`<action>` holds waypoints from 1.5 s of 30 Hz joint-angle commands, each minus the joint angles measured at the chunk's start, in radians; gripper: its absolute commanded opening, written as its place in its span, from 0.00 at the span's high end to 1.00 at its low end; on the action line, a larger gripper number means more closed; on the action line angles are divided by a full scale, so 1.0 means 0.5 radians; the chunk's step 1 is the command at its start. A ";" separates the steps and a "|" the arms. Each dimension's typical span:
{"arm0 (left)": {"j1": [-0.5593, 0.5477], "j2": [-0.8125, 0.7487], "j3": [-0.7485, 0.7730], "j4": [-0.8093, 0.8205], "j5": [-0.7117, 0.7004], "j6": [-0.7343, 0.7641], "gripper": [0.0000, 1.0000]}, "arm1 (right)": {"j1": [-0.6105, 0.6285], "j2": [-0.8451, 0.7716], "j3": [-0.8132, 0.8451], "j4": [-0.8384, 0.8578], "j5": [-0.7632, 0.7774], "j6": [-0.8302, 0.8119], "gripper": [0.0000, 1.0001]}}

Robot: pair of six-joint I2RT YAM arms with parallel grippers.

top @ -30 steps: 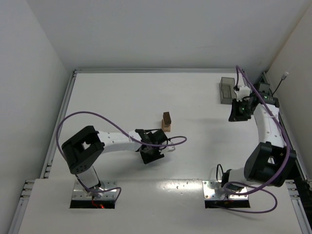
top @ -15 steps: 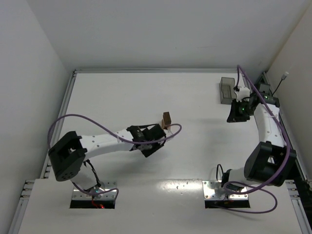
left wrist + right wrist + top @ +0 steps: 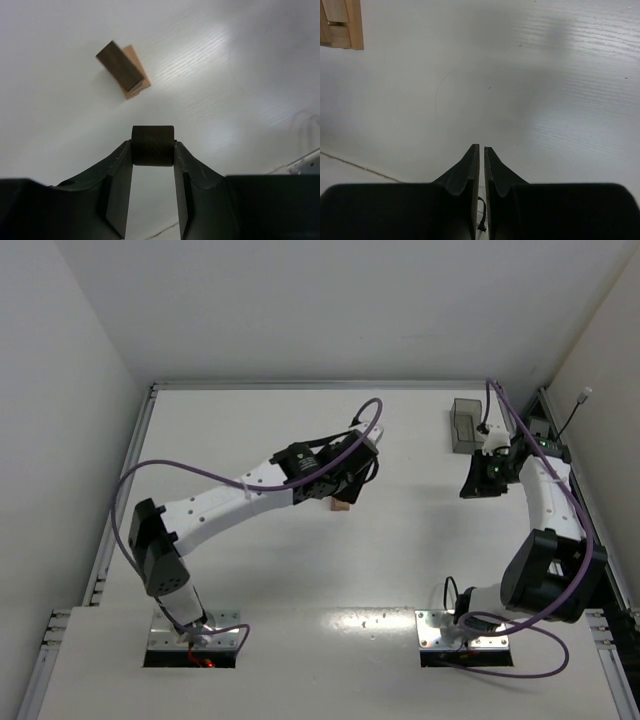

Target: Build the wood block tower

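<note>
My L gripper [image 3: 153,156], clamping a dark brown block [image 3: 153,142], just swung fwd, tower [image 3: 124,71] now ahead-left, so placing's next; R gripper [image 3: 480,150] closed, empty.

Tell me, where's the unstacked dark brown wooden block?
Centre of the left wrist view: the dark brown wooden block is pinched in the left gripper, with the tan-and-brown tower just beyond.

High rear overview; two downward wrist close-ups

White arms [image 3: 215,502], black joints [image 3: 155,548], purple cables [image 3: 122,505]
</note>
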 commanded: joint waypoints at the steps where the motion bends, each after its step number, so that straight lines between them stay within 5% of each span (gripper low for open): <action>1: 0.012 0.239 0.277 -0.076 -0.022 -0.162 1.00 | -0.025 -0.083 -0.013 0.024 -0.058 0.020 0.94; 12: 0.104 0.651 0.753 -0.100 -0.194 -0.180 1.00 | -0.043 -0.126 -0.053 0.024 -0.058 0.020 0.94; 28: 0.352 0.826 0.686 -0.119 -0.084 -0.275 1.00 | -0.043 -0.144 -0.072 0.043 -0.076 0.020 0.93; 45: 0.371 0.844 0.579 -0.119 0.042 -0.257 1.00 | -0.061 -0.108 -0.090 0.043 -0.095 0.020 0.90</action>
